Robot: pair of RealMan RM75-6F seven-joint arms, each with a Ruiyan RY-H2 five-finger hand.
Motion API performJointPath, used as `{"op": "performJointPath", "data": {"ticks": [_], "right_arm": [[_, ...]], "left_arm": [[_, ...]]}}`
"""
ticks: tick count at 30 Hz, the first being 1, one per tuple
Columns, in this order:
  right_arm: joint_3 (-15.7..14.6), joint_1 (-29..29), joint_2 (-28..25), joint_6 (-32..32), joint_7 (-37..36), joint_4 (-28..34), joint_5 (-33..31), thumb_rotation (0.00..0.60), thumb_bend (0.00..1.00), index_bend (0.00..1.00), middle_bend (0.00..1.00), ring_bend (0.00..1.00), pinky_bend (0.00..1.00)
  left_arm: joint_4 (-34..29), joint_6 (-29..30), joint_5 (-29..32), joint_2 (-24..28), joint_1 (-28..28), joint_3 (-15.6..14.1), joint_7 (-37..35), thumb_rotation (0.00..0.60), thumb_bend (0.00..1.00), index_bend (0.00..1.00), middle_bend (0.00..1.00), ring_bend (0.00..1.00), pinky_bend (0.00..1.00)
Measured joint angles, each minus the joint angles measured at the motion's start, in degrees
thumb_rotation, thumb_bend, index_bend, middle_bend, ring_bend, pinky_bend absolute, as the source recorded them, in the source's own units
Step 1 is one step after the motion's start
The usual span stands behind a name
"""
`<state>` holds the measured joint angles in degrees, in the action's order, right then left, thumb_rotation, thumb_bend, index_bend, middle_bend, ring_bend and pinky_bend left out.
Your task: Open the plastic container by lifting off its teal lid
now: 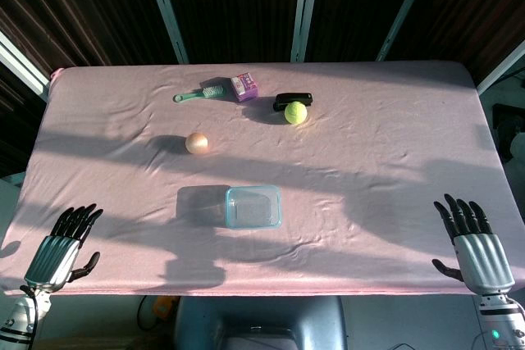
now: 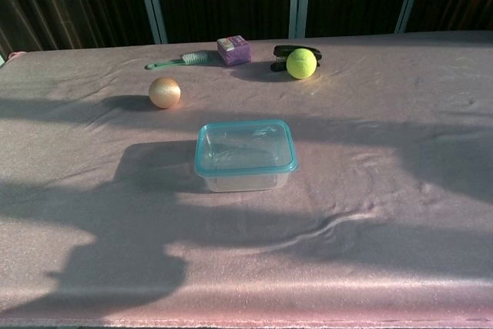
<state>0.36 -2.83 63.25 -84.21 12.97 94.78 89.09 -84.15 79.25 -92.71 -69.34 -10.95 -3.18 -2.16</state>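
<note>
The left robot hand (image 1: pixel 64 243) hovers at the near left edge of the tabletop (image 1: pixel 394 161), fingers spread wide and holding nothing. Near the middle, a little left of centre, sits the plastic container (image 2: pixel 245 179) with its teal lid (image 2: pixel 245 146) on and seated all round the rim. Behind it lie an orange ball (image 2: pixel 165 92), a green brush (image 2: pixel 181 60), a purple box (image 2: pixel 234 50), a yellow tennis ball (image 2: pixel 302 63) and a black object (image 2: pixel 283 51) just behind that ball. The right robot hand (image 1: pixel 473 247) hovers at the near right edge, also spread wide and empty.

Both hands are well apart from the container, so the lift has not begun. I judge the main risk is that the light, clear box rises with its lid, or skids on the wrinkled pink cloth, if 1 hand pulls up without the other steadying the base. A snug rim could also release suddenly and fling the lid.

The head view alone shows the 2 hands. The chest view shows neither, but gives the container's side wall and the lid's raised lip, which the overhead look flattens.
</note>
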Motion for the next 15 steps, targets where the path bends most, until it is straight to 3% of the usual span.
{"op": "performJointPath", "data": {"ticks": [8,15], "right_arm": [[0.1,-0.2,-0.1,0.5,0.2,0.2,-0.4,0.6,0.08,0.0,0.0,0.0,0.0],[-0.2,-0.3,-0.5,0.6,-0.5,0.5,0.1,0.6,0.08,0.0,0.0,0.0,0.0]], "left_arm": [[1.7,0.1,-3.4,-1.7,-1.6,-0.2,-4.2,0.6,0.29,0.0,0.0,0.0,0.0],[3.4,-3.1,-9.3,-5.7,-9.7,0.1,-18.0,0.6,0.26,0.0,0.0,0.0,0.0]]}}
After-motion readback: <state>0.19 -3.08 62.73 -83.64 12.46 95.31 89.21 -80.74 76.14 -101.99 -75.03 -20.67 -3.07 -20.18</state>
